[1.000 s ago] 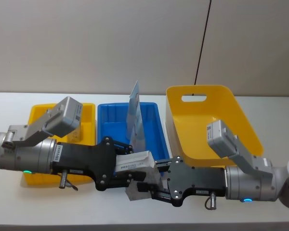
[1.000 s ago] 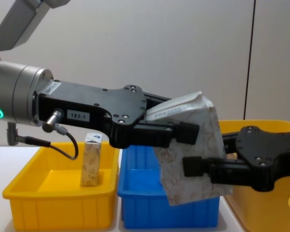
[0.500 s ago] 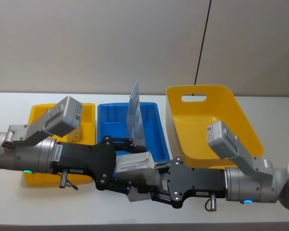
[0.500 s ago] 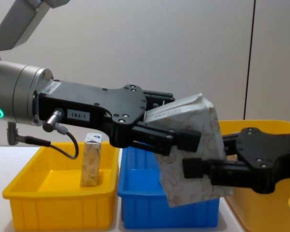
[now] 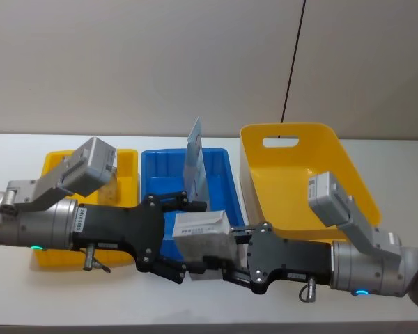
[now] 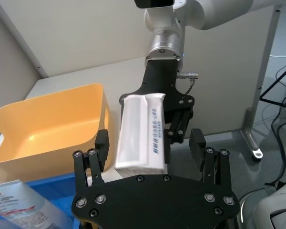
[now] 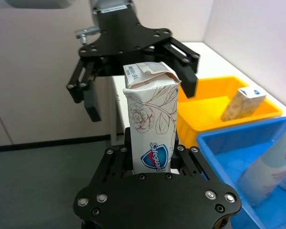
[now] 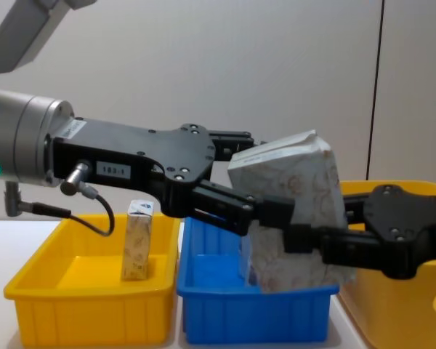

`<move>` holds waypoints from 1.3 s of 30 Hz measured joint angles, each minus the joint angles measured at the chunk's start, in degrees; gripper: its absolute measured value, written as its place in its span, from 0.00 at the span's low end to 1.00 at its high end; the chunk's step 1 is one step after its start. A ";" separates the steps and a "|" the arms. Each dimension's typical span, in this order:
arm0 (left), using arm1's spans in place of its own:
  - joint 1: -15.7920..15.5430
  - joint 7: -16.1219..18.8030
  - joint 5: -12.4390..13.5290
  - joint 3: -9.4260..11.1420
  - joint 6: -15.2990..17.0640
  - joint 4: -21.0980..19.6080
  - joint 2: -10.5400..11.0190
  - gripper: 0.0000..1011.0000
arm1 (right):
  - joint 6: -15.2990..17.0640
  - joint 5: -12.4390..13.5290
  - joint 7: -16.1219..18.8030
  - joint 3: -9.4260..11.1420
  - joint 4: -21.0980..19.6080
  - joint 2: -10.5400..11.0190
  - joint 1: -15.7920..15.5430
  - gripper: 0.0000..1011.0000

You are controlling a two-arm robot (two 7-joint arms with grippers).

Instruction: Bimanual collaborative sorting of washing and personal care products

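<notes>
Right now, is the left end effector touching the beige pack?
Apart. In the left wrist view the left end effector is open, gaps either side of the beige pack held by the right end effector.

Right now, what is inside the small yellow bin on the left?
One beige pack with a white top stands upright in the small yellow bin. In the head view the left arm covers the bin's front part.

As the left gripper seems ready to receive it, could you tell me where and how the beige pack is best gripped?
Probably take the beige pack by its free upper part, just below its white folded top, coming from the robot's left. The right gripper is shut on the base end, while the open left gripper straddles the top end, a finger on each side.
</notes>
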 joint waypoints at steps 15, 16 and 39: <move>0.97 2.18 -0.80 -1.21 0.17 -1.17 1.21 0.99 | -1.17 0.59 -6.64 3.02 -1.57 1.52 -3.17 0.34; 1.02 2.17 -0.80 -1.20 0.18 -1.20 1.25 0.99 | -1.20 0.68 -7.17 3.31 -1.59 1.62 -3.29 0.34; 1.30 2.82 -1.02 -1.51 0.23 -1.56 1.62 0.99 | -0.82 1.41 -20.50 10.51 -2.79 1.60 -6.82 0.34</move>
